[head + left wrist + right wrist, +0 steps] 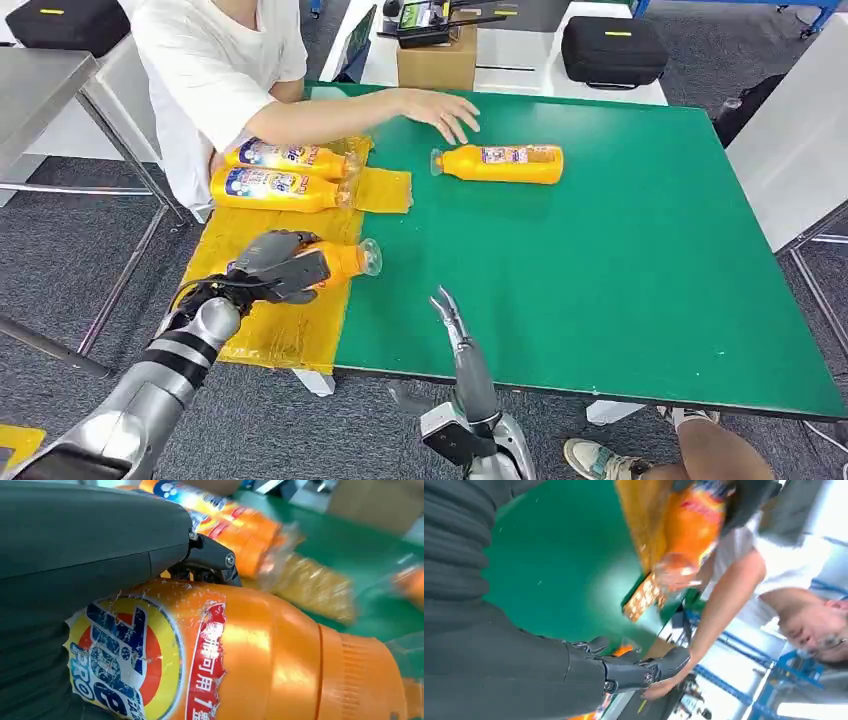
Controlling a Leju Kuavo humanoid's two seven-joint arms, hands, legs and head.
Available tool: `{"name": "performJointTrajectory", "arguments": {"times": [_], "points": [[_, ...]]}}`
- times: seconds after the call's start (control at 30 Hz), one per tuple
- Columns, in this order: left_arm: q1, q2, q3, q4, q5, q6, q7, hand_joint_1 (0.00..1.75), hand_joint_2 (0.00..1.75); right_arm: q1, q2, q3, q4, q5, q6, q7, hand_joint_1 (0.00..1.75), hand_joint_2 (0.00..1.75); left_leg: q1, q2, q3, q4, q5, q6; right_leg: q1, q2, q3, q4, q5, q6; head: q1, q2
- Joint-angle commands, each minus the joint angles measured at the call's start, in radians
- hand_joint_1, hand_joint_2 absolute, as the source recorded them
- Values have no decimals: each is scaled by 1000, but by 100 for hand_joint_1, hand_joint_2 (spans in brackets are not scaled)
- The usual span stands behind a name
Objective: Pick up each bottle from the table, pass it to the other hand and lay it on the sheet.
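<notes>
My left hand (280, 266) grips an orange bottle (345, 262) lying over the yellow sheet (290, 330) at the table's left edge, its clear cap pointing right. The left wrist view has that bottle (260, 665) close up under my hand (90, 545). Two more orange bottles (285, 157) (275, 189) lie on the sheet farther back. Another orange bottle (505, 163) lies on the green table (620, 270) near the middle back. My right hand (448, 312) hovers near the table's front edge, fingers apart and holding nothing; the right wrist view shows it too (639, 667).
A person in a white shirt (215, 70) sits at the back left, one hand (445, 110) stretched over the table by the lone bottle. A cardboard box (437, 62) and a black case (612, 50) stand behind the table. Someone's shoe (595, 460) is below the front edge.
</notes>
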Motion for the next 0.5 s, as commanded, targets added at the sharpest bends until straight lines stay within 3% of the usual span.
{"name": "performJointTrajectory", "arguments": {"times": [0.03, 0.27, 0.3, 0.33, 0.4, 0.5], "points": [[-179, -42, -142, 444, -110, 14, 22, 175, 175, -38, -14, 66, 52, -40, 18, 0, 0, 175, 1, 0, 4, -1, -1, -1, 1, -1, 5, -1, -1, -1, 0, 0], [-178, -52, -145, 451, -115, -4, 22, 175, 175, -36, -19, 63, 45, -41, 23, 0, 0, 175, 0, 1, 4, -1, -1, -1, 0, 0, 4, -1, -1, -1, 0, 0], [-180, -63, -136, 460, -103, -32, 8, 145, 175, -37, -18, 55, 55, -36, 18, 0, 0, 175, 1, 2, 6, -1, -2, -1, 1, 0, 6, -1, -1, -2, 0, 0], [-182, -71, -120, 466, -79, -60, -9, 38, 175, -39, -18, 53, 61, -39, 17, 0, 0, 175, 0, 1, 4, -1, -1, -1, 1, -1, 4, -1, -1, -2, 0, 0], [-193, -83, -80, 472, -13, -129, -61, 0, 175, -43, -20, 60, 55, -78, 36, 0, 0, 175, 1, 1, 6, -1, -1, -1, 1, -1, 6, -2, -1, -2, 0, 0], [-216, -86, -55, 464, 50, -185, -126, 0, 175, -67, -22, 84, 77, -94, 5, 0, 0, 175, 1, 2, 5, 0, -1, -1, 2, 1, 6, -1, 0, -2, 0, 0]]}}
